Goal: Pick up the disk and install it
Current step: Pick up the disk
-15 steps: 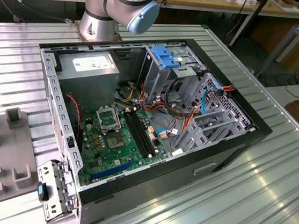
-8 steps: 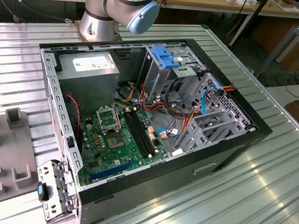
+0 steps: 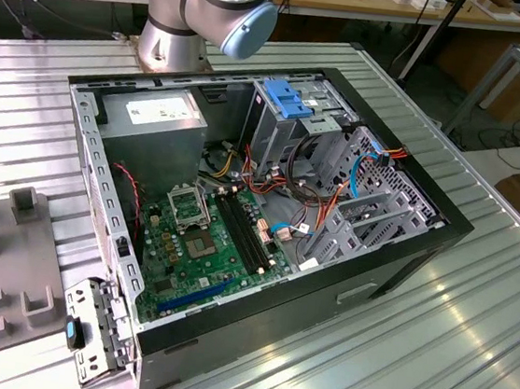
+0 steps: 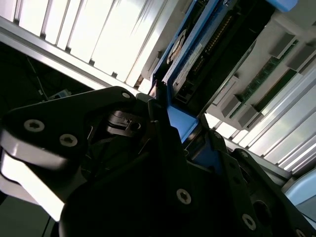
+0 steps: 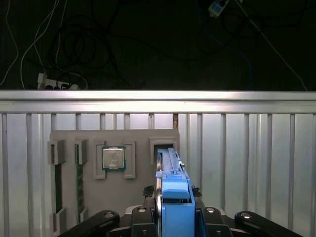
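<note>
The disk (image 5: pixel 169 165), a dark drive in a bright blue carrier, stands on edge in the first wrist view with its blue tab nearest the camera. My gripper (image 5: pixel 173 193) is shut on it, one black finger (image 5: pixel 148 191) on each side of the tab. In the second wrist view the disk (image 4: pixel 197 54) runs away from the gripper (image 4: pixel 180 123) over the ribbed metal table. Close behind the disk lies a grey fixture plate (image 5: pixel 138 192) with an empty slot (image 5: pixel 163 147). The open computer case (image 3: pixel 393 266) sits on the table in the exterior view.
A grey drive cage with a light-blue top (image 3: pixel 290 99) stands at the case's far side, next to blue and orange cables (image 3: pixel 366 169). The arm's base (image 3: pixel 180 26) rises behind the case. The fixture plate carries a processor (image 5: pixel 113 159) and a memory stick (image 5: pixel 79 182). The table's edge (image 5: pixel 158 95) lies beyond.
</note>
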Available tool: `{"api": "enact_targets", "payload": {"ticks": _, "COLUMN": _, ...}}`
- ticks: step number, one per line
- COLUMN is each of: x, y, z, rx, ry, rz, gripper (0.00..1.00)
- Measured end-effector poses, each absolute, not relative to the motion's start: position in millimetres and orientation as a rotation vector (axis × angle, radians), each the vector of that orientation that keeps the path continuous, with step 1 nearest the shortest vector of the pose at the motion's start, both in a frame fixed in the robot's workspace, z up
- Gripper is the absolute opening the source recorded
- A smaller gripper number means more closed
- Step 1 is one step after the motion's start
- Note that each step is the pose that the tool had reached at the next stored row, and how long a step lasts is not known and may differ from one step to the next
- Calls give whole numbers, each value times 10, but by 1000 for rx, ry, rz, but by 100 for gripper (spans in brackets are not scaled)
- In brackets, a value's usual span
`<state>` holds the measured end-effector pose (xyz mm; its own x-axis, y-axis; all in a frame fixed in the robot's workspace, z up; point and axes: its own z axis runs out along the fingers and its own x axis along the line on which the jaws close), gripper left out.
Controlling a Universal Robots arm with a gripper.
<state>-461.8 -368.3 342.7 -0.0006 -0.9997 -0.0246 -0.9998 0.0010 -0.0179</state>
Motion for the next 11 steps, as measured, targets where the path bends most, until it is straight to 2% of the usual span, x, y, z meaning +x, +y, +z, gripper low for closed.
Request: {"api": "enact_targets", "payload": {"ticks": 11, "x": -4617, "y": -3683, "z": 3465, "rx": -2199, "ry": 2201, "rz": 7, "gripper": 37}}
